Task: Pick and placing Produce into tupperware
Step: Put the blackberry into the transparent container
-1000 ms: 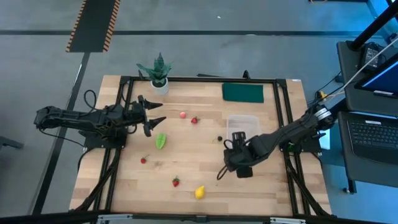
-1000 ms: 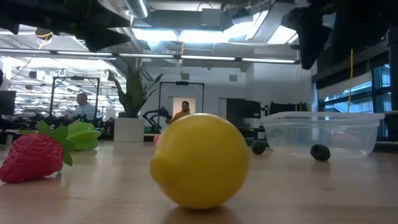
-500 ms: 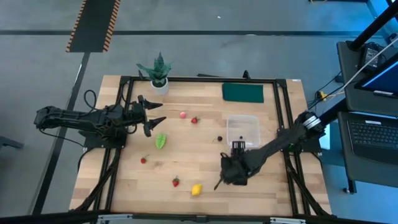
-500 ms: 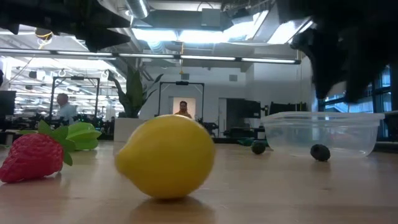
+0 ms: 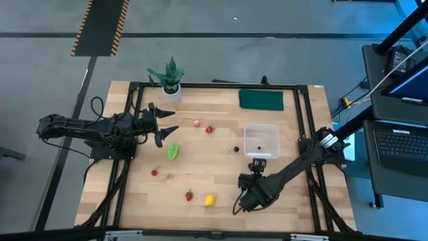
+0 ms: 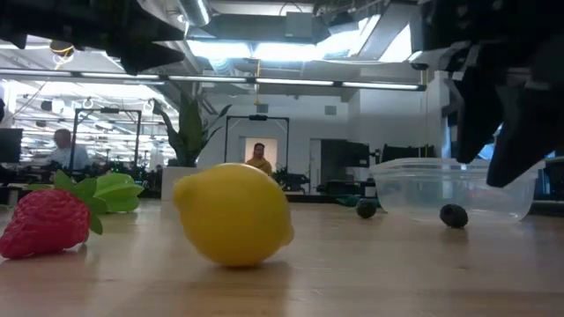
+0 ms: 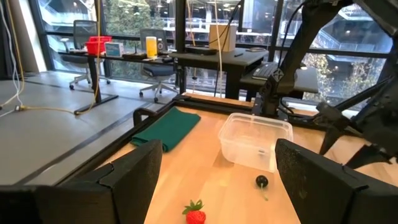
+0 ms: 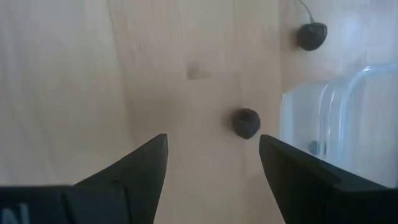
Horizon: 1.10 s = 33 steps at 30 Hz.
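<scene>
- Hands: right hand (image 5: 242, 204) part open and empty, low over the bench (image 5: 221, 154) beside the lemon (image 5: 210, 199); left hand (image 5: 166, 124) open, empty, waiting near the green leafy piece (image 5: 173, 152).
- Tupperware (image 5: 261, 141) holds one dark berry (image 5: 259, 146).
- Risk: lemon, being round, may roll off if a finger nudges it.
- Surroundings: strawberry (image 5: 189, 195) just beside the lemon could be knocked.

Lemon (image 6: 234, 215) centre, strawberry (image 6: 46, 220) left, tupperware (image 6: 456, 186) right.
</scene>
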Motion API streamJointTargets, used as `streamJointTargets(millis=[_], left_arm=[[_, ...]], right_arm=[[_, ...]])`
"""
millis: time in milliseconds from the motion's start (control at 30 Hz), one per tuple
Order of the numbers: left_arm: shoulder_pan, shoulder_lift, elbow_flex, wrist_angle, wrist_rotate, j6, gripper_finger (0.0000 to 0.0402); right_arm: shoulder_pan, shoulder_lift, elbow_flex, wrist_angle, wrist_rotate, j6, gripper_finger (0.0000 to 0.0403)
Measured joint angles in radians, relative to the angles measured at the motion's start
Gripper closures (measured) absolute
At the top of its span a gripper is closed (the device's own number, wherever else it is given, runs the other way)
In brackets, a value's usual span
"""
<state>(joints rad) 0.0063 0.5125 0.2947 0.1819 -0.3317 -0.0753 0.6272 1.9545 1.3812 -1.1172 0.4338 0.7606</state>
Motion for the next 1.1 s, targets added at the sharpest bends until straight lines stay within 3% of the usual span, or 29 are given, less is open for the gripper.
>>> streamJointTargets(millis=[433,1100], left_arm=[[0.0,0.0,0.0,-0.066,0.0,0.0,0.0097],[0.0,0.0,0.0,-0.07,0.0,0.0,0.0097]], right_arm=[[-0.003,0.002,-0.171,0.103,0.03,0.152,0.0148],[-0.075,-0.002,-0.206,0.178,0.072,0.068,0.0148]])
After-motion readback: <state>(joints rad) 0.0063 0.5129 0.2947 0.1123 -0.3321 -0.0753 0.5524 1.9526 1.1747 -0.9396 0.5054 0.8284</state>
